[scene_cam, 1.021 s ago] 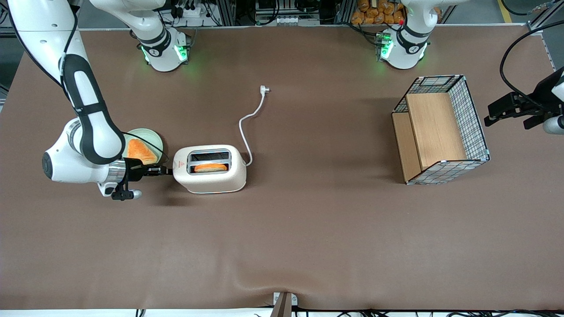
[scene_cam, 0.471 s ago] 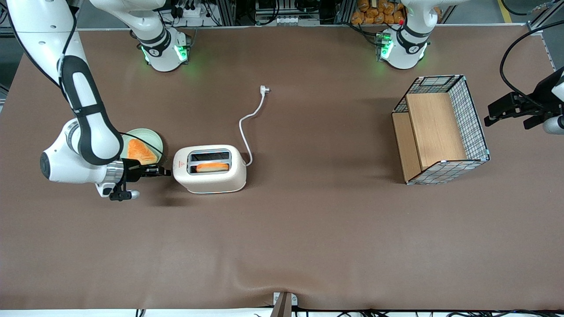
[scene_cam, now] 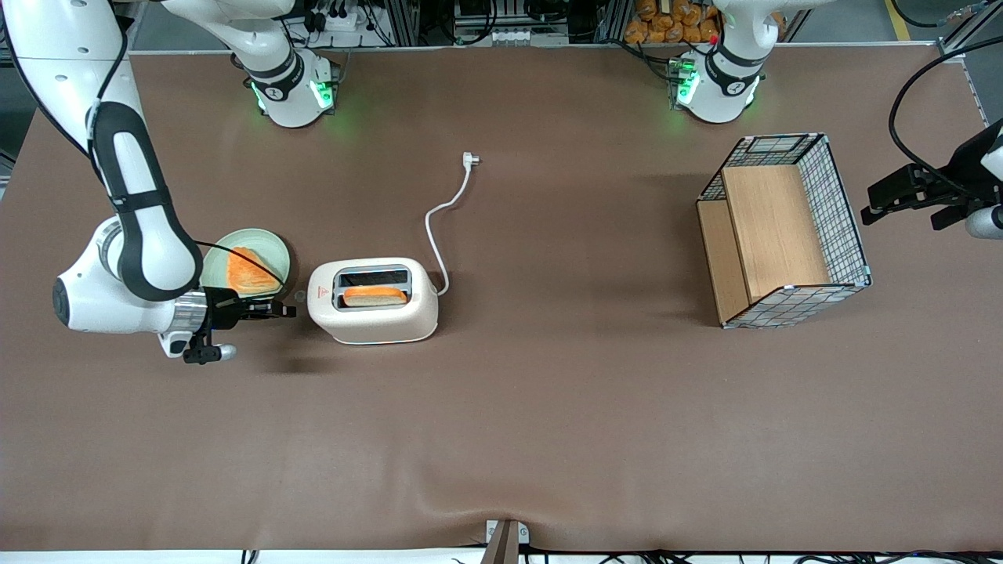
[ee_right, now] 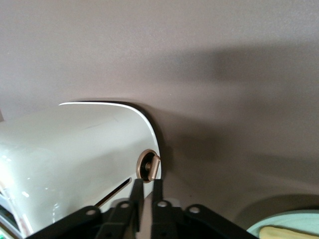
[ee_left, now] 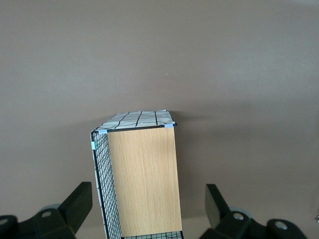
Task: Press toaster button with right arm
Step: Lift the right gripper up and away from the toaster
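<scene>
Toaster [scene_cam: 373, 301], cream-white with two slots, stands on the brown table [scene_cam: 548, 407] toward the working arm's end, well apart from the wire basket [scene_cam: 783, 231]. A slice of toast [scene_cam: 375, 295] sits raised in the slot nearer the front camera; the other slot looks dark and its contents cannot be made out. A small red triangle mark [scene_cam: 320, 293] shows on the toaster's top, but any writing beside it is too small to read. The white cord [scene_cam: 443, 227] runs from the toaster to a plug [scene_cam: 470, 160] lying loose on the table.

On the toaster's short end the round copper-brown button [ee_right: 148, 166] protrudes, seen in the right wrist view. The right arm [scene_cam: 129, 211] holds its gripper [scene_cam: 284, 310] tilted steeply downward just beside that end, apart from the toaster, with the fingers [ee_right: 157, 199] drawn narrow, nearly together, and holding nothing. A pale green plate [scene_cam: 270, 249] with a piece of toasted bread [scene_cam: 243, 271] lies beside the toaster, partly covered by the arm and its cable.
</scene>
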Tool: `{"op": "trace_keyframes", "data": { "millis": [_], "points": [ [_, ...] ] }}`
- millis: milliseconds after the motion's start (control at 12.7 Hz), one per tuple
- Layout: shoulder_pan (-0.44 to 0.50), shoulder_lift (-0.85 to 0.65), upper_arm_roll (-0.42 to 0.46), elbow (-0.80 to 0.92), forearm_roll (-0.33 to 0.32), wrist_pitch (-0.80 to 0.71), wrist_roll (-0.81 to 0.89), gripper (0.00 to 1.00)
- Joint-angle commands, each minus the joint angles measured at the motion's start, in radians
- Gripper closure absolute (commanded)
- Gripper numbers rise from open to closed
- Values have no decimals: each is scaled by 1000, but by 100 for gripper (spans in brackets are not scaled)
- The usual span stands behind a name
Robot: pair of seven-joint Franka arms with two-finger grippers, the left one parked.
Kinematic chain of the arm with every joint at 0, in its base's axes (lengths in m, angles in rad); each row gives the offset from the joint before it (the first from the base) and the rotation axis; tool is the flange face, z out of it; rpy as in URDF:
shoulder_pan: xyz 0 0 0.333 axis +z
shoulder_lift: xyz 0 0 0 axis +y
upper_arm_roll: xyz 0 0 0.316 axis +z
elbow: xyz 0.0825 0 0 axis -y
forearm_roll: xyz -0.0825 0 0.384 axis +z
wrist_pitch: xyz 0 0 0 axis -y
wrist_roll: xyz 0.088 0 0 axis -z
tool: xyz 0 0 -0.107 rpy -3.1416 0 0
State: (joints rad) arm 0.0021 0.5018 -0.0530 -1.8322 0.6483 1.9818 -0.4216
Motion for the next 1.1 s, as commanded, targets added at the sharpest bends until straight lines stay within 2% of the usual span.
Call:
{"op": "trace_keyframes", "data": {
  "millis": [0,157,393,550,707,864,1021],
  "points": [
    [-20,14,4,37,-22,-27,-14,0],
    [-27,14,-2,91,-61,-87,-11,0],
    [-21,12,-24,194,-186,-179,72,0],
    [-14,-2,-24,209,-242,-185,107,0],
    [-14,-44,-25,221,-292,-233,113,0],
    [-10,-104,-18,228,-392,-283,197,0],
    [-8,-178,-15,228,-424,-326,244,0]
  ]
}}
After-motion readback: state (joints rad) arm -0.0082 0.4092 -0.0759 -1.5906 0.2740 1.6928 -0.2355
